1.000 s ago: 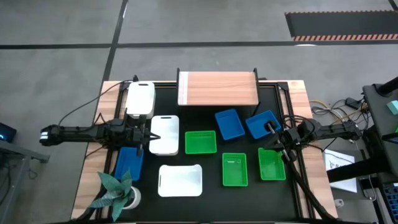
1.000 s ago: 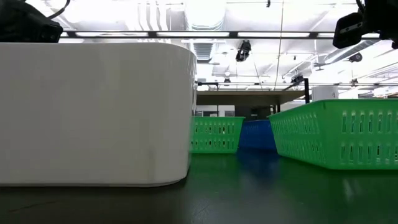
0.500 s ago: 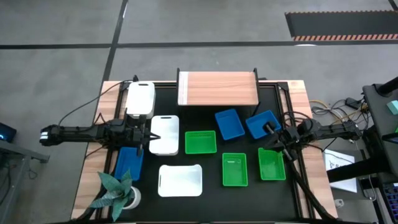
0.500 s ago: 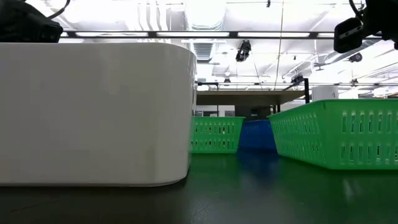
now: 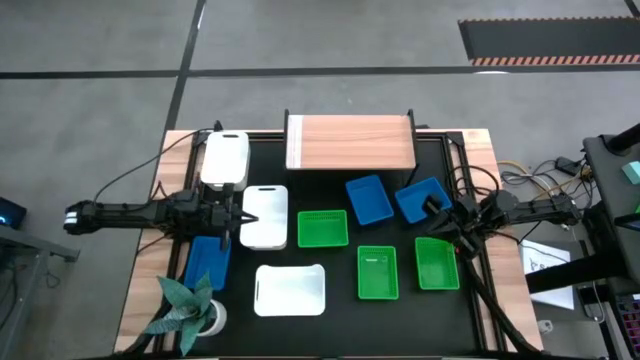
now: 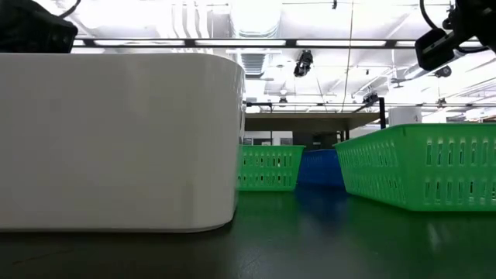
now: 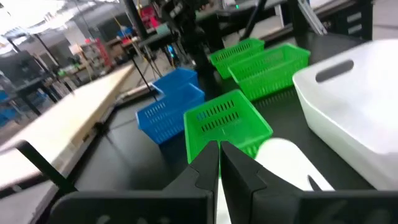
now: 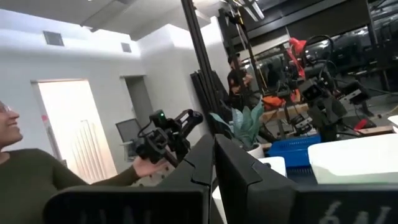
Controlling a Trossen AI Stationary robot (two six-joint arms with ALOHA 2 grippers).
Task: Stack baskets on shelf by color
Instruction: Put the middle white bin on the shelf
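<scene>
The light-wood shelf (image 5: 350, 143) stands at the table's far edge with nothing on it. White baskets (image 5: 226, 158) (image 5: 265, 216) (image 5: 290, 289), blue baskets (image 5: 369, 199) (image 5: 421, 199) (image 5: 208, 260) and green baskets (image 5: 323, 228) (image 5: 377, 272) (image 5: 437, 263) rest on their bottoms, spread over the black table. My left gripper (image 5: 241, 215) is shut and hovers over the left rim of the middle white basket; its fingers (image 7: 217, 163) are closed together. My right gripper (image 5: 433, 214) is shut and hovers between the right blue basket and the right green one, pointing slightly upward (image 8: 213, 163).
A potted green plant (image 5: 190, 305) stands at the near left corner. Cables run along the table's right edge (image 5: 470, 270) and past the far left white basket. In the right wrist view a person (image 8: 37, 168) shows in the room beyond the table.
My right gripper has rolled about its own axis while staying in place, still shut. The baskets and my left gripper have kept still.
</scene>
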